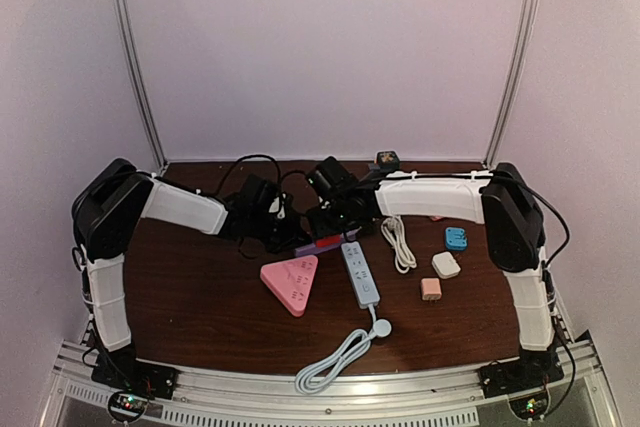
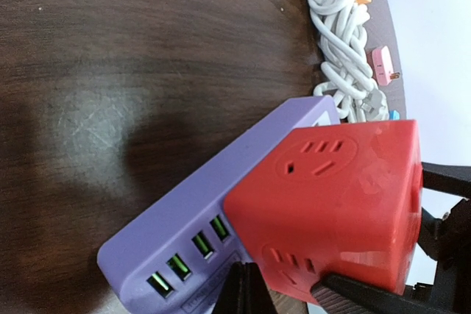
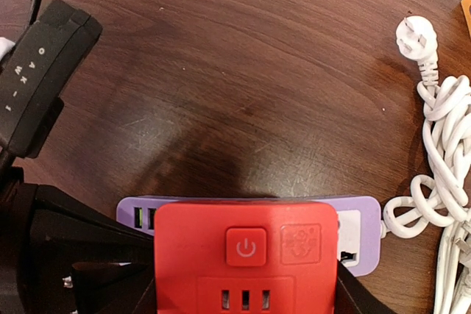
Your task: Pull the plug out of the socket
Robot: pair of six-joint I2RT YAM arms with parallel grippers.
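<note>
Red cube plug [image 3: 245, 255] sits on purple socket strip [image 2: 199, 196].
Right jaws clamp it; left jaws' state unclear.

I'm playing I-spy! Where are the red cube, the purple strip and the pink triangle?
red cube [image 3: 246, 246], right wrist view, on its power button.
purple strip [image 2: 199, 196], left wrist view, on its top face.
pink triangle [image 1: 291, 281], top external view, on its middle.

pink triangular strip [image 1: 291, 282] beside blue power strip [image 1: 360, 274]

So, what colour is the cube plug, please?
The cube plug is red, clearest in the right wrist view.
</note>
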